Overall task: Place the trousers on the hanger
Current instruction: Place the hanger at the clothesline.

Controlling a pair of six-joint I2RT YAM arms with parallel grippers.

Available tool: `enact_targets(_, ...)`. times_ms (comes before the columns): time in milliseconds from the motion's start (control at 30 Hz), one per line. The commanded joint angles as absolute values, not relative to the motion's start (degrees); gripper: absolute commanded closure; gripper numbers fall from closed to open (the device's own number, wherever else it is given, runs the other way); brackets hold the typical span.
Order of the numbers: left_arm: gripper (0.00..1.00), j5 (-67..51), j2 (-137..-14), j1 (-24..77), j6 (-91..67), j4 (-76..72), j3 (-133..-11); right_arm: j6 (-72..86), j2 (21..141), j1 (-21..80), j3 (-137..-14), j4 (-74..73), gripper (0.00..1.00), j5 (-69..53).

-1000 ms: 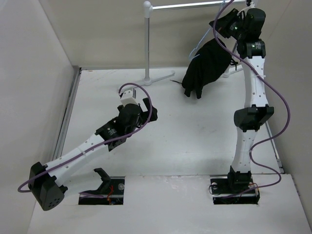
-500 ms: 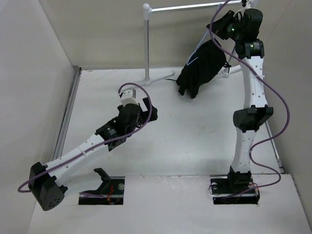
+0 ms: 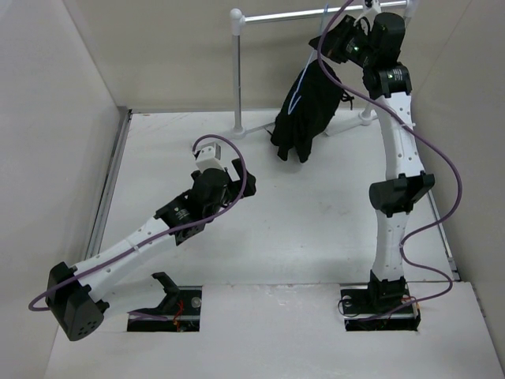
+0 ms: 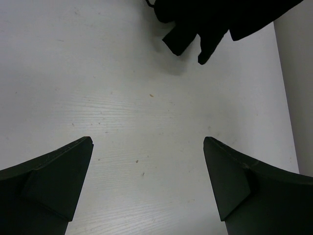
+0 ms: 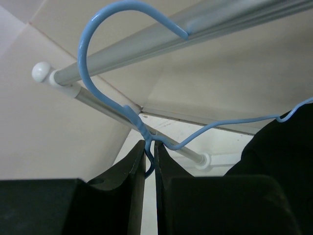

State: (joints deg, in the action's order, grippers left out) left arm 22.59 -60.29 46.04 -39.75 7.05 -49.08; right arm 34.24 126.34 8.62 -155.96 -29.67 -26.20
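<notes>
The black trousers [image 3: 304, 106] hang draped over the thin pale blue hanger [image 3: 298, 93], held up in the air at the back right. My right gripper [image 3: 347, 43] is shut on the hanger's wire just below its twisted neck [image 5: 146, 147]. The hook [image 5: 105, 29] curves up beside the grey rail [image 5: 195, 27]; I cannot tell whether it rests on the rail. The trousers show at the right edge of the right wrist view [image 5: 281, 156] and at the top of the left wrist view [image 4: 210, 19]. My left gripper [image 4: 146, 169] is open and empty, low over the white table.
A white-and-metal rail stand has its post [image 3: 237, 71] and top rail [image 3: 316, 13] at the back, with feet [image 3: 256, 126] on the table. White walls close the left, back and right sides. The table's left edge has a metal strip [image 3: 110, 189].
My right gripper has moved left toward the rail, carrying the hanger and trousers with it. The trousers swung left. The left arm has not moved.
</notes>
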Motion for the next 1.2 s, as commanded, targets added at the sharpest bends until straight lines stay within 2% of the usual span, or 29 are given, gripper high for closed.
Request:
enact_targets(0, 0.0, 23.3, -59.7, 46.4, -40.5, 5.0, -48.4, 32.6, 120.9, 8.3, -159.3, -19.5, 1.0, -27.3)
enact_targets(567, 0.0, 23.3, -59.9, 46.2, -41.5, 4.2, -46.8, 35.1, 127.5, 8.4, -163.4, -14.2, 1.0, -24.9)
enact_targets(1133, 0.0, 22.8, -60.7, 44.6, -41.5, 3.3, -46.9, 35.7, 132.5, 6.5, -163.1, -20.1, 1.0, -26.1)
enact_targets(1167, 0.0, 22.8, -60.7, 44.5, -41.5, 3.4, -46.9, 35.6, 132.5, 6.5, -163.1, -20.6, 0.97, -25.8)
